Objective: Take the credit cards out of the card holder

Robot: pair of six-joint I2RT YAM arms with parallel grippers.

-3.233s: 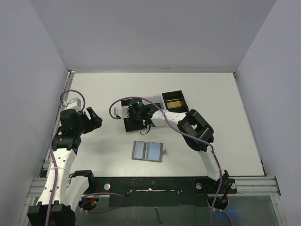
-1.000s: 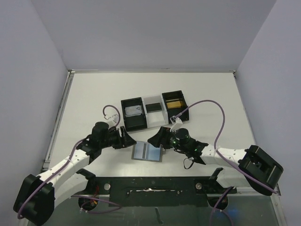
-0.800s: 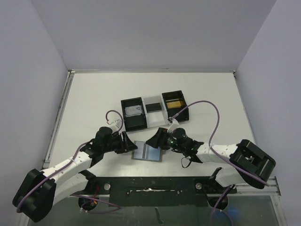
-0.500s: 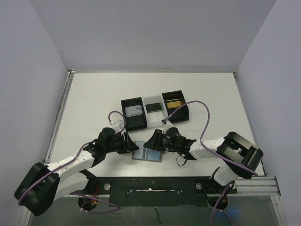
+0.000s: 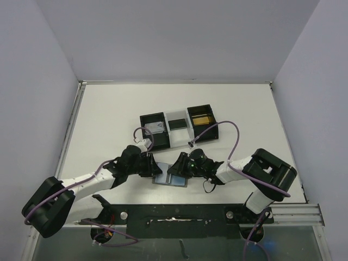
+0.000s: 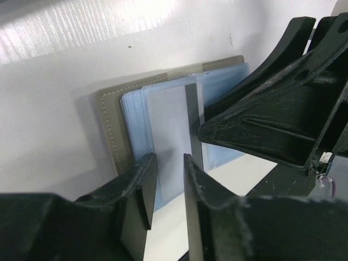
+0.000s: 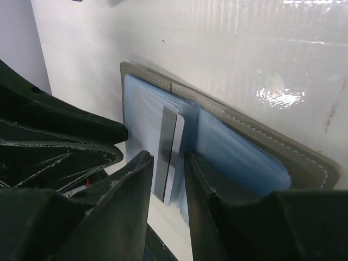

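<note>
The card holder [image 5: 169,180] lies open on the table near the front, grey rim [image 6: 110,128] round a blue-grey inside [image 7: 239,157]. A pale card with a dark stripe [image 6: 173,122] lies on its one panel [image 7: 167,142]. My left gripper [image 5: 155,169] comes in low from the left and my right gripper [image 5: 175,169] from the right, their tips close together over the holder. The left gripper [image 6: 167,160] has its jaws a narrow gap apart with nothing between them. Over the striped card's edge, the right gripper [image 7: 167,157] also stands slightly apart.
Behind the holder stands a black-and-white tray [image 5: 143,132] with three compartments. It holds a pale card [image 5: 155,129] on the left, a dark one [image 5: 176,124] in the middle and a gold one [image 5: 202,119] on the right. Purple cables loop over both arms.
Both arms have reached inward and down to the open card holder from either side. The left gripper's jaws have narrowed from wide open to a small gap.
</note>
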